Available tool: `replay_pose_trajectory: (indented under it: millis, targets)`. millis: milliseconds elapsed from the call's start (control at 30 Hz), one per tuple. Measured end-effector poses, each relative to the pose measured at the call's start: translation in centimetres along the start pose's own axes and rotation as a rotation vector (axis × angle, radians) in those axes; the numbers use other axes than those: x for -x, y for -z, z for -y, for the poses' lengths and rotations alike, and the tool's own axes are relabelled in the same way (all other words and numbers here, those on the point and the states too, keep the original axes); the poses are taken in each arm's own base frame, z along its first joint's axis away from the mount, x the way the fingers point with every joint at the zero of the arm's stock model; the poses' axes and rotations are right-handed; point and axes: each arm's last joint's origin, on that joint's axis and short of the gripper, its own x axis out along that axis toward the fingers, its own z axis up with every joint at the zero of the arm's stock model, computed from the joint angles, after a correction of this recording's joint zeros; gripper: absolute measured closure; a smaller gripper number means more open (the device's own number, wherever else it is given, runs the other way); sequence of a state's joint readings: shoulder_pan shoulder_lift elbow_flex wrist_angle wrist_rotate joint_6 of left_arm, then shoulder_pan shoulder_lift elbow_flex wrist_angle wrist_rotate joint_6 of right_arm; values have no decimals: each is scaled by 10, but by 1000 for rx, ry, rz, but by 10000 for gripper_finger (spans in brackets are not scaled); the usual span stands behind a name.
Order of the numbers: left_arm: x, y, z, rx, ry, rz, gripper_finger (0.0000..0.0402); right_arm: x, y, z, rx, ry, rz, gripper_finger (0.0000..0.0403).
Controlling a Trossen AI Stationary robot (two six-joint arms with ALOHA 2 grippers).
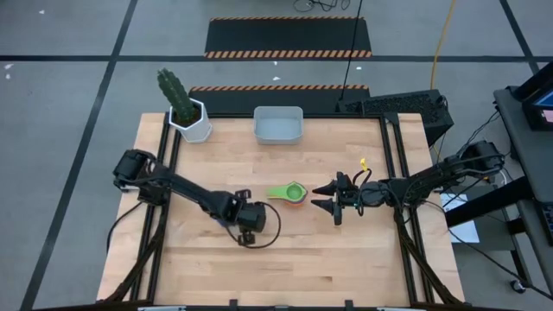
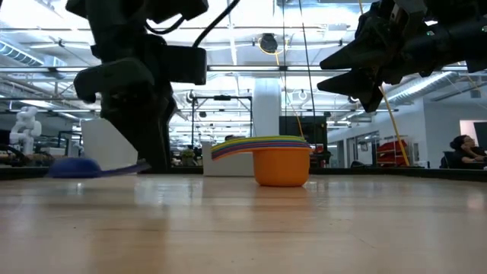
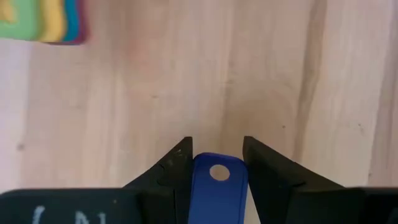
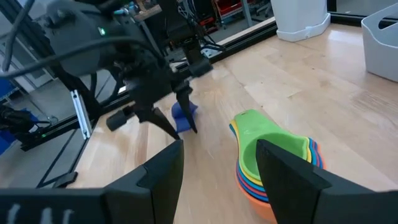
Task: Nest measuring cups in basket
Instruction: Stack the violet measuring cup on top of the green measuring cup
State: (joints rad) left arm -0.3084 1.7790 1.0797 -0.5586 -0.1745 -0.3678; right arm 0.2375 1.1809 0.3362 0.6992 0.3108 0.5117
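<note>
A nested stack of measuring cups [image 1: 289, 193], green on top and orange at the bottom, stands on its base mid-table; it also shows in the low view [image 2: 281, 161] and the right wrist view [image 4: 273, 163]. My left gripper [image 1: 248, 233] points down to the near left of the stack, shut on a dark blue measuring cup [image 4: 185, 116]. My right gripper [image 1: 316, 197] is open and empty, raised just right of the stack [image 2: 323, 74]. The pale basket [image 1: 278, 135] stands at the far edge. My left gripper pinches the dark blue cup's flat handle [image 3: 217, 186] between its two fingers, one on each long edge, near the end with the hole. The fingers come from above, pointing down. The cup's bowl [image 2: 76, 167] sits at table level; I cannot tell whether it touches the table.
A white hexagonal pot with a cactus [image 1: 192, 121] stands at the far left, beside the basket. Black frame rails [image 1: 393, 173] run along the table's left and right sides. Bare wood lies along the near half of the table.
</note>
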Motion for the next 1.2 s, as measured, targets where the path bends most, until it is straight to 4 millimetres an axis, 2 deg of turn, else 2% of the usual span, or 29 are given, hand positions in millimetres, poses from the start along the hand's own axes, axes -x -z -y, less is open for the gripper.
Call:
replay_pose_trajectory:
  millis: [300, 433, 600, 700, 867, 933, 1067, 1200]
  targets:
    - [14, -6, 14, -51, 32, 128, 275, 2, -1, -7, 28, -46, 27, 209]
    - [25, -13, 22, -77, 74, 233, 275, 3, -1, -22, 193, -128, 18, 209]
    - [36, -19, 26, -122, 121, 331, 275, -3, -5, -53, 436, -145, -21, 209]
    - [39, -23, 27, -128, 135, 372, 275, -15, -7, -79, 589, -170, -25, 209]
    - [41, -25, 29, -138, 152, 404, 275, -41, 4, -113, 887, -210, -65, 209]
    - [41, -25, 30, -142, 162, 405, 275, -52, 9, -124, 999, -173, -64, 209]
    - [42, -24, 35, -156, 199, 407, 275, -70, 19, -136, 1159, -59, -76, 209]
    - [44, -23, 38, -165, 219, 413, 275, -85, 26, -144, 1243, -44, -85, 209]
